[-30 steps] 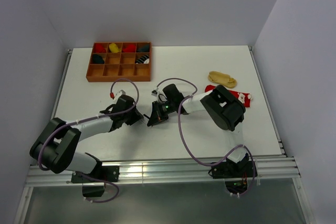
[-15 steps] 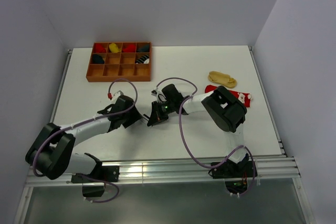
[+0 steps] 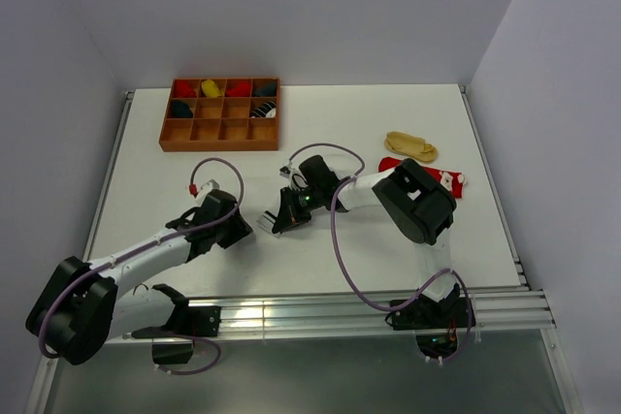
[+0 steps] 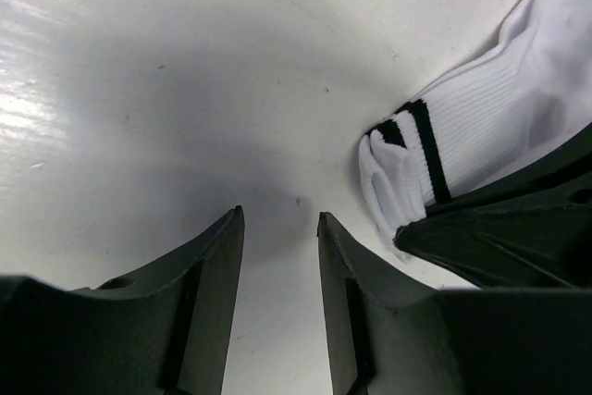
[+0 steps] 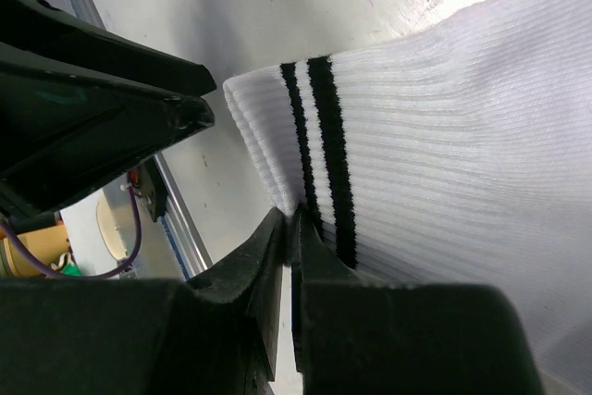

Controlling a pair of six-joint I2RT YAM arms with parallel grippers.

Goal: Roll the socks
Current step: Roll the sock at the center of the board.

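Handling: the white sock [image 5: 435, 136] looks light, soft and limp, a ribbed knit likely to sag and spring open unless pinned; not fragile
Hold: best taken at the striped cuff edge, where the knit is doubled
Look: white ribbing, two black stripes just short of the cuff opening
Place: flat on the desk [image 3: 388, 113] near its middle, between the two arm ends
Right fingers [image 5: 264, 256]: clamped on the cuff edge beside the stripes
Left fingers [image 4: 217, 256]: slightly apart, empty, just left of the cuff, not touching
Others: tan sock [image 3: 410, 146] and red sock [image 3: 451, 181] lie right, close together
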